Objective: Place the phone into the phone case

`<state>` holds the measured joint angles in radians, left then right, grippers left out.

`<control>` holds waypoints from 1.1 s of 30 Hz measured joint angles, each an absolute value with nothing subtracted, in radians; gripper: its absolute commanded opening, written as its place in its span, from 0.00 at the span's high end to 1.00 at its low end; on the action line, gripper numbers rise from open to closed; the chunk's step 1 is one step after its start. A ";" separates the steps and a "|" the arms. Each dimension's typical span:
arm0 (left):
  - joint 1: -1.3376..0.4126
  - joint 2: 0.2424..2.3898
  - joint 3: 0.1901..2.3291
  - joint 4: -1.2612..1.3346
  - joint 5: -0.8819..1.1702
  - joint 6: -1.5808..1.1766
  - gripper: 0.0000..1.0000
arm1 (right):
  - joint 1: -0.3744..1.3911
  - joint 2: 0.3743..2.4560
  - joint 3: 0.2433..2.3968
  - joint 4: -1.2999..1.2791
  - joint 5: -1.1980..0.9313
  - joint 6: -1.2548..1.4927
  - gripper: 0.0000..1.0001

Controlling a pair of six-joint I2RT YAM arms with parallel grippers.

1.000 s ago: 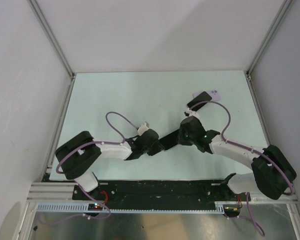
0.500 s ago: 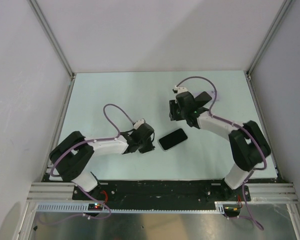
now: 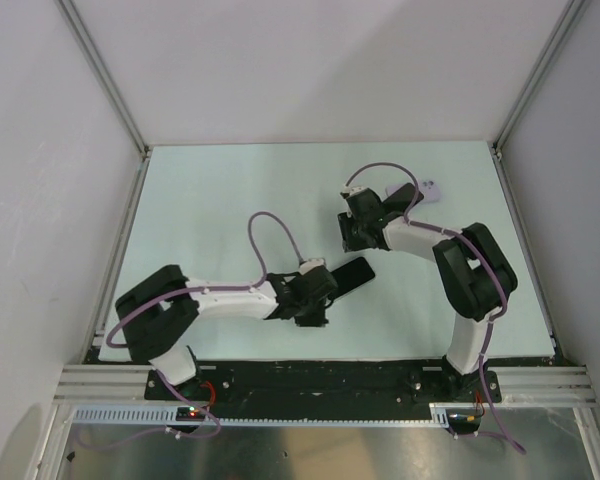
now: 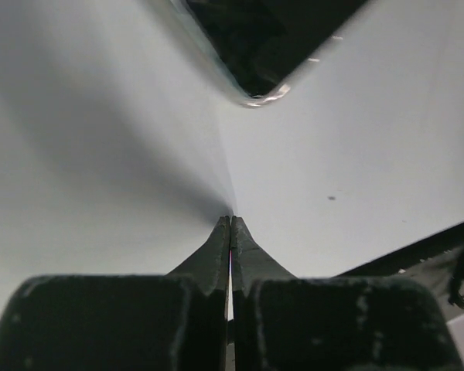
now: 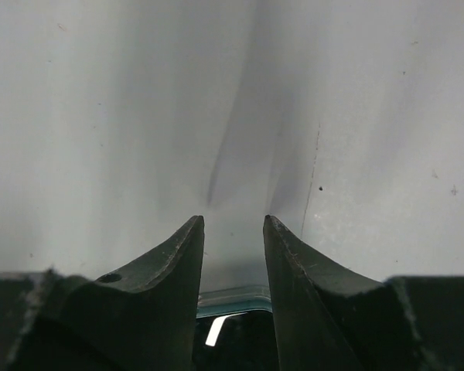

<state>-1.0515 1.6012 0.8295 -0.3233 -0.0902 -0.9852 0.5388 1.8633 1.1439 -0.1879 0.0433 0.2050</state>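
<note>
The black phone lies flat near the table's middle. Its glossy corner shows at the top of the left wrist view. My left gripper is shut and empty, low over the table just short of the phone's near-left end. The dark phone case with a lilac piece lies at the back right, partly hidden by the right arm. My right gripper is open, pointing down between case and phone. A dark teal-rimmed edge shows between its fingers; I cannot tell what it is.
The pale green table is bounded by white walls and metal frame rails. Purple cables loop above both wrists. The black base rail runs along the near edge.
Both grippers left the phone on the table. The right gripper swung back toward the case. The left gripper drew back left, then came back to the phone's near end.
</note>
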 measured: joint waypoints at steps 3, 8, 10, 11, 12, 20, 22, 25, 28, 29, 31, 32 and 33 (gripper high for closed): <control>-1.087 1.665 0.891 -0.304 -0.067 -0.989 1.00 | 0.527 1.864 1.145 -0.205 0.032 0.206 0.59; -1.084 1.742 0.960 -0.262 -0.063 -1.018 1.00 | 0.516 1.865 1.145 -0.238 0.022 0.209 0.60; -1.071 1.760 0.973 -0.241 -0.064 -1.034 1.00 | 0.514 1.865 1.145 -0.245 0.020 0.213 0.60; -1.062 1.765 0.974 -0.230 -0.065 -1.040 1.00 | 0.513 1.865 1.144 -0.245 0.019 0.216 0.60; -1.050 1.768 0.975 -0.220 -0.067 -1.048 1.00 | 0.513 1.864 1.142 -0.245 0.019 0.219 0.60; -0.911 1.760 0.955 -0.192 -0.075 -1.053 1.00 | 0.507 1.748 0.989 -0.210 -0.023 0.307 0.60; -0.872 1.750 0.945 -0.194 -0.074 -1.045 1.00 | 0.507 1.700 0.925 -0.181 -0.043 0.345 0.60; -0.825 1.739 0.933 -0.197 -0.075 -1.034 1.00 | 0.524 1.632 0.835 -0.143 -0.070 0.405 0.60; -0.789 1.734 0.929 -0.203 -0.079 -1.018 1.00 | 0.573 1.578 0.767 -0.115 -0.081 0.458 0.60; -0.780 1.733 0.929 -0.203 -0.080 -1.011 1.00 | 0.598 1.563 0.749 -0.107 -0.085 0.476 0.60; -0.767 1.731 0.929 -0.204 -0.094 -1.002 1.00 | 0.654 1.543 0.725 -0.097 -0.097 0.507 0.60; -0.762 1.729 0.929 -0.205 -0.099 -0.998 1.00 | 0.675 1.537 0.717 -0.095 -0.104 0.519 0.60; -0.758 1.727 0.927 -0.205 -0.102 -0.992 1.00 | 0.699 1.531 0.710 -0.094 -0.116 0.534 0.60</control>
